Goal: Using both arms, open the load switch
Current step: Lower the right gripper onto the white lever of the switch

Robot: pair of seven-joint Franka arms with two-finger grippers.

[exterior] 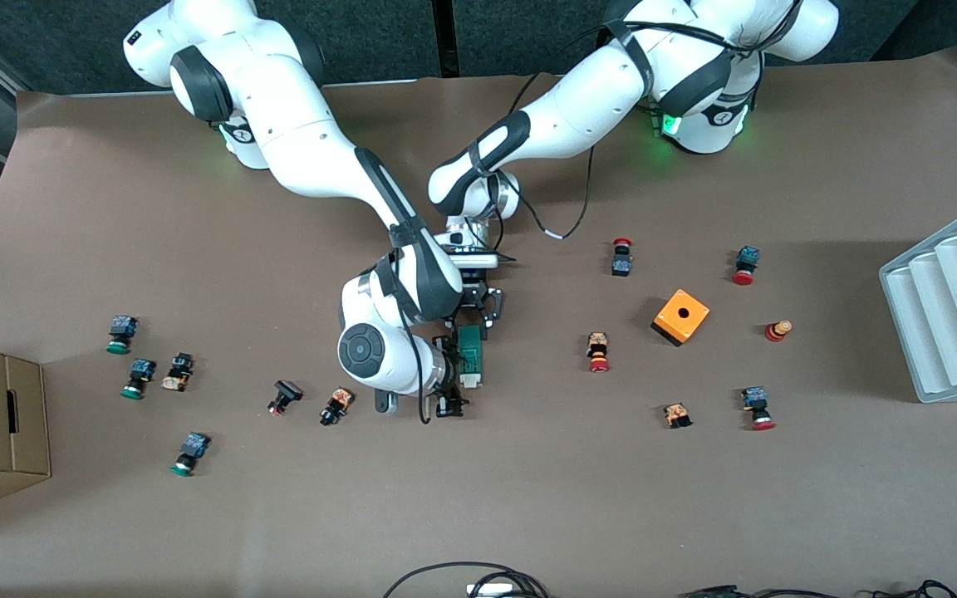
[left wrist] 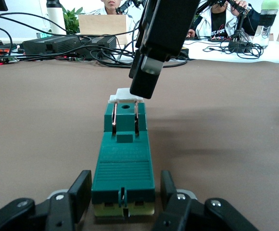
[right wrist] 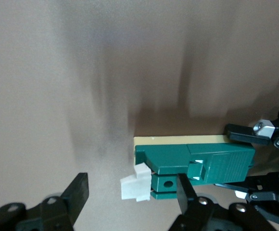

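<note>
Load switch (left wrist: 123,168) (rigid, light, likely to slide) sits between left pincer's open fingers; right pincer (right wrist: 130,199) gapes over its white lever (right wrist: 135,183).

Two white jointed arms, black joint bands, black cables, green base lights, black left gripper (exterior: 473,320), black right gripper (exterior: 450,375)

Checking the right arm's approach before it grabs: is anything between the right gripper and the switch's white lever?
Nothing visible. The right gripper is open over the lever of the load switch, whose other end sits between the left gripper's fingers.
</note>
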